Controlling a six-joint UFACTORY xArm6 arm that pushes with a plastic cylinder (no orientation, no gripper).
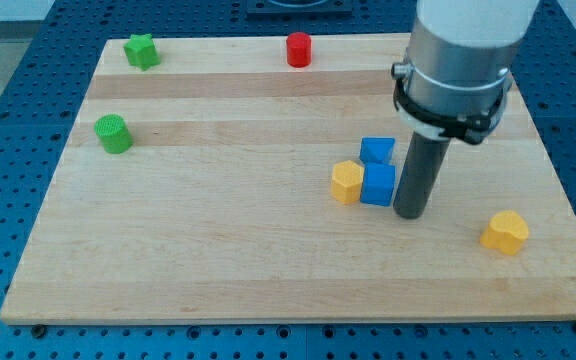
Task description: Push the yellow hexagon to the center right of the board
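The yellow hexagon [346, 182] lies right of the board's middle, touching the left side of a blue cube [378, 185]. A second blue block [376, 150] sits just above the cube. My tip [410, 215] is down on the board against the right side of the blue cube, so the cube lies between it and the hexagon.
A second yellow block [505, 232], shape unclear, lies at the lower right. A red cylinder [298, 49] is at the top centre, a green star [141, 50] at the top left and a green cylinder [113, 133] at the left. The wooden board [218, 250] sits on a blue perforated table.
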